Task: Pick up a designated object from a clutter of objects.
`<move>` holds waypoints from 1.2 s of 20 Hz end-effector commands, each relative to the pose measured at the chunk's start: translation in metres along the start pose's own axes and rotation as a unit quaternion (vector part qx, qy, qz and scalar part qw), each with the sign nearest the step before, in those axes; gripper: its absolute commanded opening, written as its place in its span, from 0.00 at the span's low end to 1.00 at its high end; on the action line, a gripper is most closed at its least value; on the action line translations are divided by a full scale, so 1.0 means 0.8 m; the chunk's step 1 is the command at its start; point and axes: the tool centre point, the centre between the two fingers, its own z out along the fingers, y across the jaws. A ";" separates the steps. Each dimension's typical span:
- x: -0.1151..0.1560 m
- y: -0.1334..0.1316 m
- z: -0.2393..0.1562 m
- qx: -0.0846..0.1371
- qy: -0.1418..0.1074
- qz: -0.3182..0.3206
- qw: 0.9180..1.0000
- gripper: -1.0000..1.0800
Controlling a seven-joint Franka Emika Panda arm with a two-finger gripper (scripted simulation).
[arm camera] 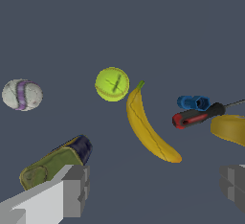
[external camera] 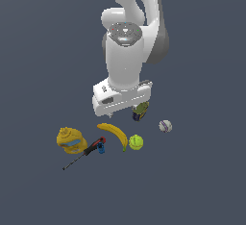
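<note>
While the gripper (arm camera: 155, 189) hangs above the dark floor (external camera: 192, 185) with its two grey fingers (arm camera: 76, 189) spread wide and nothing between them, the banana (arm camera: 148, 125) lies flat on the surface, apart from both fingertips and untouched. In the wrist view it sits beyond the gap between the fingers, curved, with its greenish stem end pointing past the tennis ball (arm camera: 112, 84), which lies just beside that tip. In the exterior view the banana (external camera: 114, 134) rests a little below the white hand of the arm (external camera: 126, 51), nearer the camera than the gripper body, with the tennis ball (external camera: 136, 142) close at its end on the exterior view's right. The green-and-dark-blue can (arm camera: 55, 163) lies on its side close to one finger; in the exterior view it (external camera: 140, 110) is partly hidden under the hand. The white baseball (external camera: 165, 126) with a purple band sits well apart on the exterior view's right. On the banana's other side lie a thin tool (external camera: 86, 152) with a red and black grip and a black shaft, and the lumpy yellow item (external camera: 70, 139), touching or nearly touching each other.
</note>
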 end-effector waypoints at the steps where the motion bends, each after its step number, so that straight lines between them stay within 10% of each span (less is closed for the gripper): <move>1: 0.001 0.007 0.022 0.001 0.002 -0.028 1.000 0.96; 24: -0.011 0.047 0.174 0.004 0.013 -0.218 0.976 0.96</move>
